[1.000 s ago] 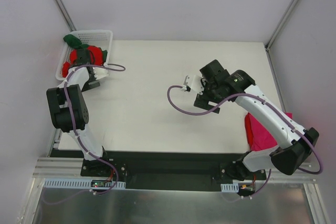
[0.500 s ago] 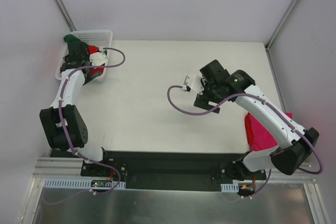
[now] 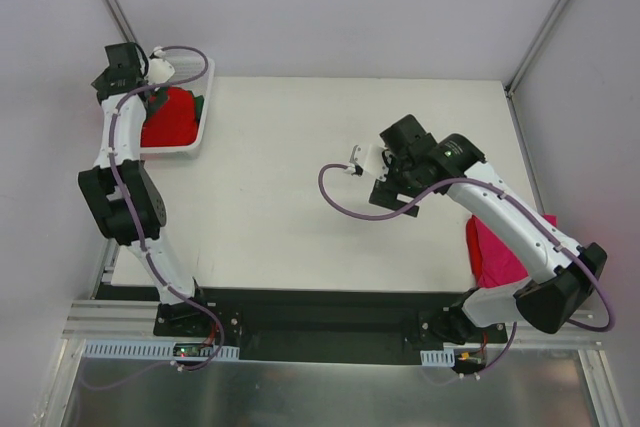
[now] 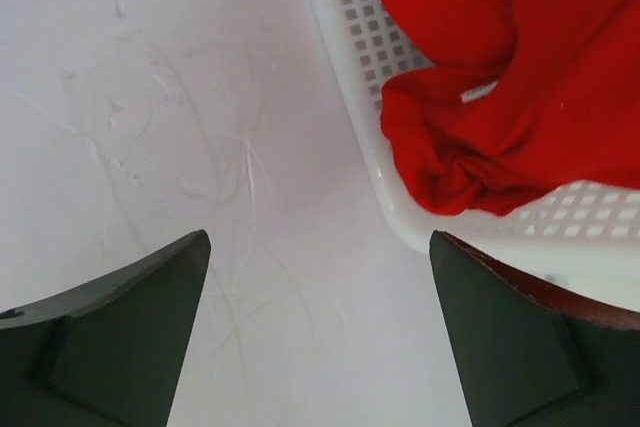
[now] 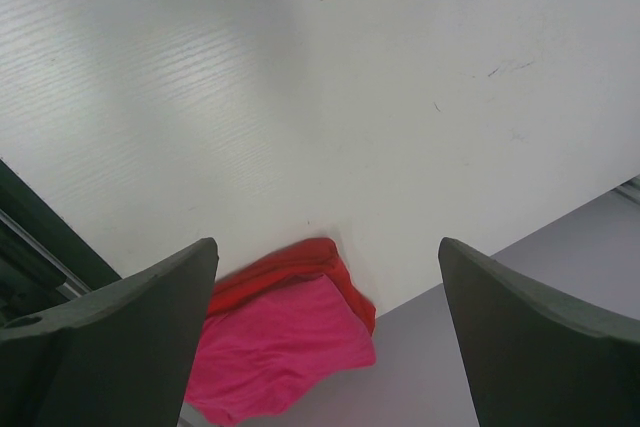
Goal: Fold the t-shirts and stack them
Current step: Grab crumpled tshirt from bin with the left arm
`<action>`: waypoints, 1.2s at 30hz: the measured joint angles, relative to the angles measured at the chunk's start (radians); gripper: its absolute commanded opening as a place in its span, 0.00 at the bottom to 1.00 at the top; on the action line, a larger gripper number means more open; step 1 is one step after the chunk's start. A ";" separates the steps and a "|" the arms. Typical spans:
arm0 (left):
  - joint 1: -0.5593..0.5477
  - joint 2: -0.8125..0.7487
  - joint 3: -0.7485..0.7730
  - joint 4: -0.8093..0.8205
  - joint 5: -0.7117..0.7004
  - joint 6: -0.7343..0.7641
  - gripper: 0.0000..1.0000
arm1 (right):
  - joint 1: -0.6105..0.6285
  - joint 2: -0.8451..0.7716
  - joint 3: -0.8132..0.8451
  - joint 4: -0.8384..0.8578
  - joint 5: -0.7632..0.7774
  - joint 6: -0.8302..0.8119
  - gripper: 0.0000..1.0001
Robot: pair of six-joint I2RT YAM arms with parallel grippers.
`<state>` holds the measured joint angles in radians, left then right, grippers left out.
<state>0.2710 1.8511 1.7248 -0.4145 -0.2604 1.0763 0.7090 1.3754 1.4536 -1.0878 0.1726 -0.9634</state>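
Note:
A bright red t-shirt (image 3: 168, 119) (image 4: 520, 77) lies bunched in the white mesh basket (image 3: 207, 97) (image 4: 350, 67) at the table's far left corner. A sliver of dark green cloth (image 3: 200, 105) shows at its right wall. My left gripper (image 3: 112, 75) (image 4: 320, 327) hangs open past the basket's left rim, with nothing between its fingers. A folded magenta-pink t-shirt (image 3: 500, 247) (image 5: 290, 347) lies on red cloth (image 5: 290, 267) at the table's near right corner. Above the middle of the table, my right gripper (image 3: 388, 190) (image 5: 325, 287) stands open and holds nothing.
The left arm's links rise along the table's left edge (image 3: 112, 247). The right arm's forearm (image 3: 510, 222) passes over the pink stack. Pale walls and slanting frame posts (image 3: 545, 37) close in the table at the back and sides.
The left arm has swung from the table beside the basket, through the basket, to its far left corner, and its jaws have opened slightly wider. The red t-shirt now lies flatter. The right arm has not moved.

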 measured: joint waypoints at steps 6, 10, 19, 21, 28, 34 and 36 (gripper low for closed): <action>-0.005 0.137 0.171 -0.161 0.030 -0.215 0.83 | 0.000 -0.002 -0.039 -0.001 0.003 0.000 0.96; -0.008 0.213 0.224 -0.306 0.102 -0.363 0.81 | 0.000 -0.003 -0.053 -0.002 0.003 0.000 0.96; -0.008 0.325 0.451 -0.593 0.361 -0.626 0.80 | -0.004 -0.024 -0.074 -0.001 0.002 0.000 0.96; -0.008 0.322 0.491 -0.612 0.399 -0.655 0.80 | -0.007 -0.028 -0.080 -0.002 -0.001 0.000 0.96; -0.008 0.317 0.466 -0.623 0.463 -0.700 0.80 | -0.018 -0.030 -0.085 -0.001 -0.006 0.000 0.96; -0.008 0.341 0.485 -0.615 0.439 -0.699 0.79 | -0.019 -0.032 -0.085 -0.001 -0.014 0.001 0.96; -0.008 0.357 0.510 -0.602 0.428 -0.696 0.80 | -0.019 -0.036 -0.089 -0.001 -0.020 0.001 0.96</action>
<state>0.2630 2.2082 2.2353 -1.0161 0.1680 0.3805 0.6895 1.3392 1.3643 -1.0889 0.1524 -0.9627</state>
